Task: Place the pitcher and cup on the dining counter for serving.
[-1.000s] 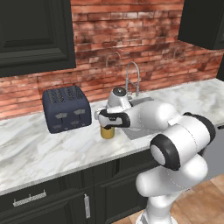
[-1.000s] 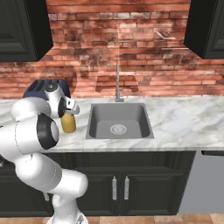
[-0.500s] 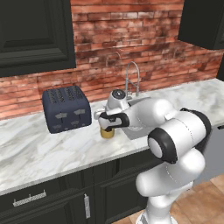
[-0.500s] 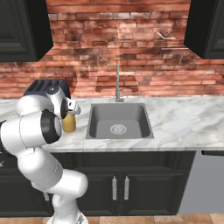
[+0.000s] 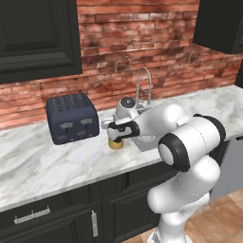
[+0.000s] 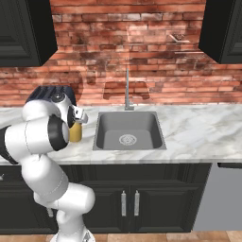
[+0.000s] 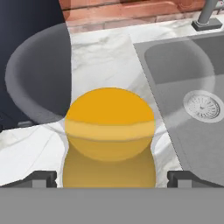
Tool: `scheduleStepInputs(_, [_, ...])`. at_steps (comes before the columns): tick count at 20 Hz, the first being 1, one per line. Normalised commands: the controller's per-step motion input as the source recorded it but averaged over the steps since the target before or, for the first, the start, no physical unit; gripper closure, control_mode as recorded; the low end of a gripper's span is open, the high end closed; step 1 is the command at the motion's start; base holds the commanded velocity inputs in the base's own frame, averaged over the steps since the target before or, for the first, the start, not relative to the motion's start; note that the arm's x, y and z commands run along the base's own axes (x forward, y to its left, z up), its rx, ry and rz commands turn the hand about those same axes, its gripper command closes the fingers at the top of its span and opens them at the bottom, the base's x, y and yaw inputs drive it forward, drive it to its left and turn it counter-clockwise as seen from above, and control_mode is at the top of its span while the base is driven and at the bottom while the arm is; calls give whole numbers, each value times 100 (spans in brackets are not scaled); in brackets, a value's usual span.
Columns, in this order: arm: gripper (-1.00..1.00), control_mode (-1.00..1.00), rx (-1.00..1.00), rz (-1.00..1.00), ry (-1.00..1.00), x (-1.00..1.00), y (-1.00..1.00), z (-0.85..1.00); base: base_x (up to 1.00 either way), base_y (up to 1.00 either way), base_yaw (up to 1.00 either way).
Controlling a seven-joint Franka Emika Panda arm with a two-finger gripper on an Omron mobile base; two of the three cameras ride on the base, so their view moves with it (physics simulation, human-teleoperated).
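Two dark fingertips [image 7: 37, 178] are showing at the bottom of my hand view, standing as wide apart as they go, one on each side of the pitcher [image 7: 109, 131]; I am seeing a gap between each tip and the amber body, so I am gripping nothing. I am holding the gripper [image 5: 118, 134] low over the pitcher [image 5: 115, 144], which is standing upright on the marble worktop [image 5: 42, 166], between the dark blue toaster [image 5: 71, 117] and the sink [image 6: 128, 131]. From the right base camera I am only catching a sliver of the pitcher [image 6: 75, 132] past my own forearm, just left of the basin's rim. Looking down along the hand, I am seeing the surface of the amber drink in the clear pitcher as a round disc with the darker body bulging below it. The sink basin [image 7: 188, 105] is sitting bare, with just the round drain [image 7: 202, 105] at its floor, and the faucet [image 5: 142, 85] is rising behind it against the brick wall [image 6: 127, 52]
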Motion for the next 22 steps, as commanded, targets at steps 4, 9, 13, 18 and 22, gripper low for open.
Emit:
scheduleStepInputs(4, [-100,-100,0,0,-2,7,0,-6,0,0,0])
scheduleStepInputs(9, [100,-100,0,0,-3,5,0,-3,0,0,0])
scheduleStepInputs(13, [100,-100,0,0,-4,3,0,-5,0,0,0])
scheduleStepInputs(18, [100,-100,0,0,-1,1,0,-1,0,0,0])
scheduleStepInputs(22, [100,-100,0,0,0,0,0,0,0,0,0])
